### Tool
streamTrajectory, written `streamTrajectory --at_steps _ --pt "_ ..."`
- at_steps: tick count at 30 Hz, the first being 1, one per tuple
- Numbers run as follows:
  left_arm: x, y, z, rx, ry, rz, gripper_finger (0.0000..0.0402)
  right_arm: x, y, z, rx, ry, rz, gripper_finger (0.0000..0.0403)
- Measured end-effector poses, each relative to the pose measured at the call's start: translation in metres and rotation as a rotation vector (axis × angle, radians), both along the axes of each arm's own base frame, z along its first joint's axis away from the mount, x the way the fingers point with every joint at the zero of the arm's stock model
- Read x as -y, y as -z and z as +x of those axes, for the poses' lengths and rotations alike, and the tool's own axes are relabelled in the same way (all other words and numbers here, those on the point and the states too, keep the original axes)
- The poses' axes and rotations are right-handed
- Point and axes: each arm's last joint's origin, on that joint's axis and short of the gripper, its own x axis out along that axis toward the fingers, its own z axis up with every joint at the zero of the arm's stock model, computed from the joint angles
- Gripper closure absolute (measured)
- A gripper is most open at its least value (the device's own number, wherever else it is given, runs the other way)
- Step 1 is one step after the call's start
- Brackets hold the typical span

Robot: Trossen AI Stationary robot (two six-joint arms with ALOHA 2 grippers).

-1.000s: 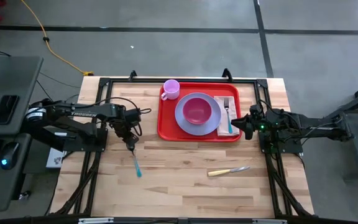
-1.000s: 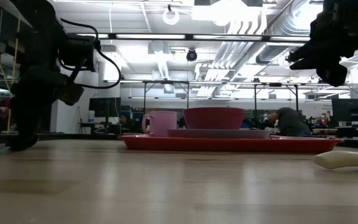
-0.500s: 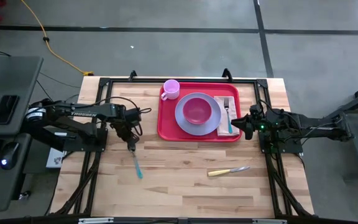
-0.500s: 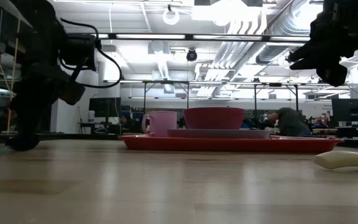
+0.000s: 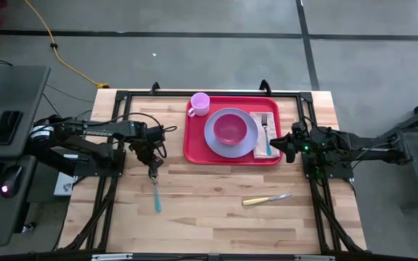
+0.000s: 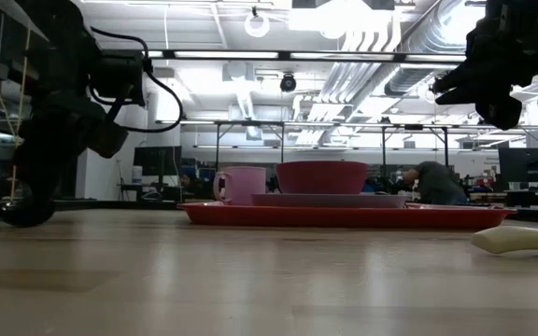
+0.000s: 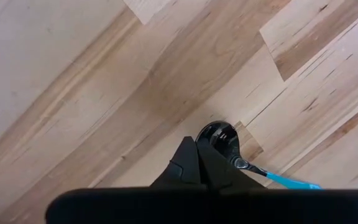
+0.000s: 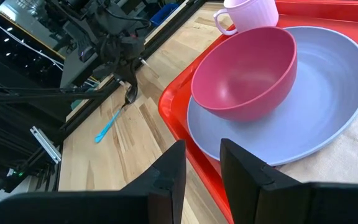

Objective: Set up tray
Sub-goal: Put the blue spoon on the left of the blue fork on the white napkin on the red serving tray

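A spoon (image 5: 155, 194) with a blue handle lies on the wooden table left of the red tray (image 5: 194, 150). My left gripper (image 5: 152, 172) stands over the spoon's bowl end, fingers shut, pointing down. The tray carries a pink cup (image 5: 199, 104), a grey-blue plate (image 5: 212, 135) with a pink bowl (image 5: 230, 128) on it, and a tan napkin (image 5: 258, 150) with a fork (image 5: 265, 127). My right gripper (image 5: 285, 145) hovers open at the tray's right rim, with nothing between its fingers (image 8: 166, 177). My left gripper comes from above, pointing down, and its shut fingertips (image 7: 191, 163) meet at the rim of the spoon's shiny bowl (image 7: 219, 137). The fingers themselves hide the pinch. The spoon lies flat on the table, its blue handle (image 7: 288, 182) trailing toward the near edge.
A knife (image 5: 267, 199) with a pale handle lies on the table near the front right, below the tray. Black frame rails (image 5: 107, 196) run along the table's left, right and far sides. Bare wood lies between the spoon and the knife.
My left gripper has shut over the spoon's bowl end. The spoon has turned on the table: its bowl end stayed under the gripper while the blue handle's free end swung a little toward the table's left. The right arm has kept still.
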Motion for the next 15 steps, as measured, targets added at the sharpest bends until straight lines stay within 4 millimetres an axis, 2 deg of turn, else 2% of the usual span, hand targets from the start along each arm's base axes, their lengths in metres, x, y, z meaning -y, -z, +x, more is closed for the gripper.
streamTrajectory --at_steps 7,15 --pt "0.000 -0.002 0.001 0.008 -0.005 -0.012 0.0395 0.000 0.000 0.000 0.000 0.000 0.000 0.0324" --pt "-0.006 -0.035 0.023 0.138 0.016 0.031 0.0395 0.000 0.000 0.000 0.000 0.000 0.000 0.0324"
